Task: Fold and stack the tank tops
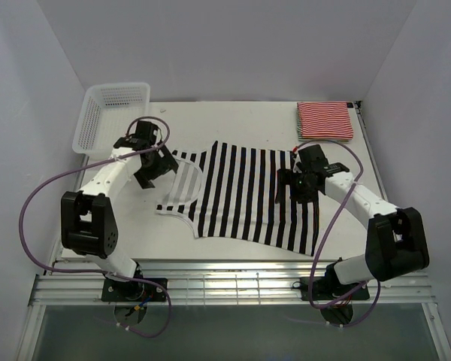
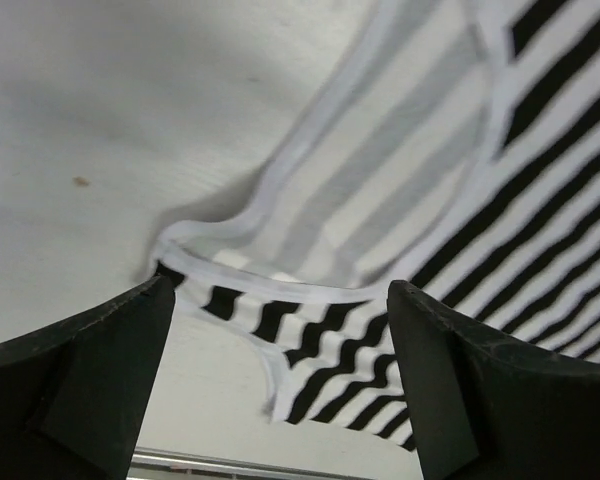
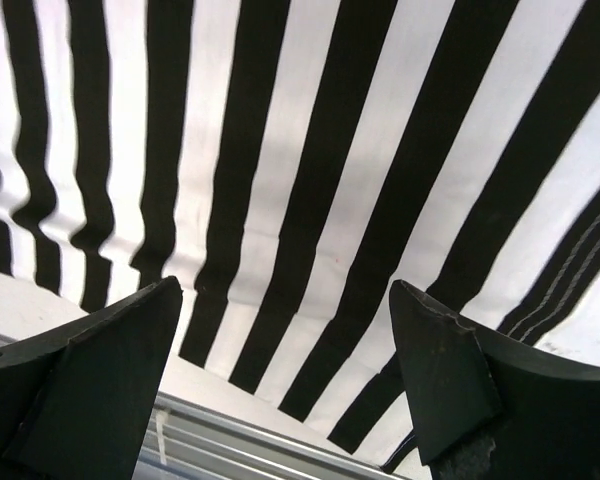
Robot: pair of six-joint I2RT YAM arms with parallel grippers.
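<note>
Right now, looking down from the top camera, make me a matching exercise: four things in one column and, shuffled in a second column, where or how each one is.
Column one:
1 black-and-white tank top
2 red-and-white tank top
3 mesh basket
4 left gripper

Column two:
A at the far left
B open, above a strap end
C folded, at the far right
D spread out in the middle

Pairs: 1-D, 2-C, 3-A, 4-B
</note>
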